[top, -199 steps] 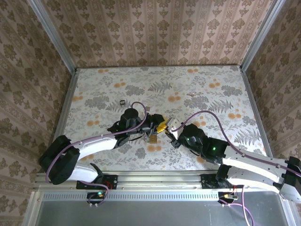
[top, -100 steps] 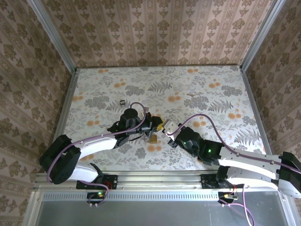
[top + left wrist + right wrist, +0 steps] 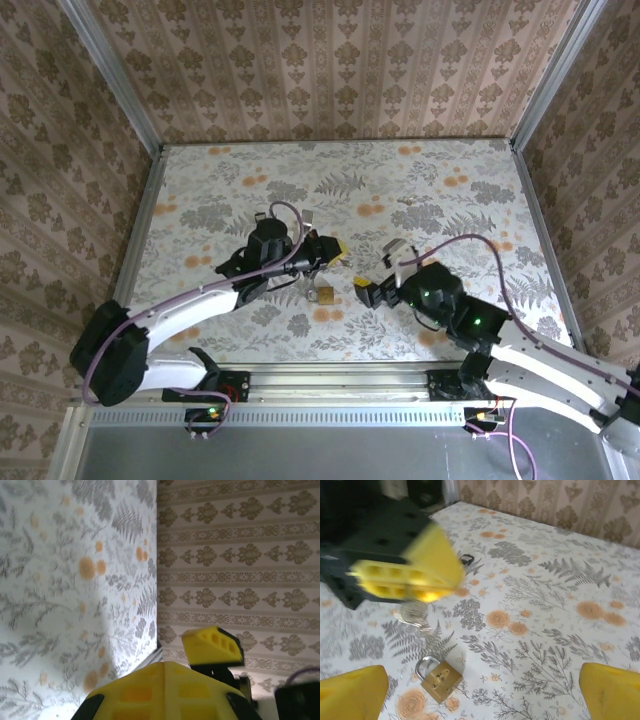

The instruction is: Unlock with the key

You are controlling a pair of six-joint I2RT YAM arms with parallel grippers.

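Currently, I read the left pincer (image 3: pixel 333 252) as clamped on the key (image 3: pixel 412 612), a small silvery piece hanging over the bench (image 3: pixel 450 210) near the padlock (image 3: pixel 437 678); the right pincer (image 3: pixel 378 268) gapes wide. Light, stiff, thin and slippery: I would grip its head flat-on.

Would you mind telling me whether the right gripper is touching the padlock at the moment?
Apart. The right wrist view shows the padlock lying between the right gripper's wide-open fingers, with bare table on either side of it.
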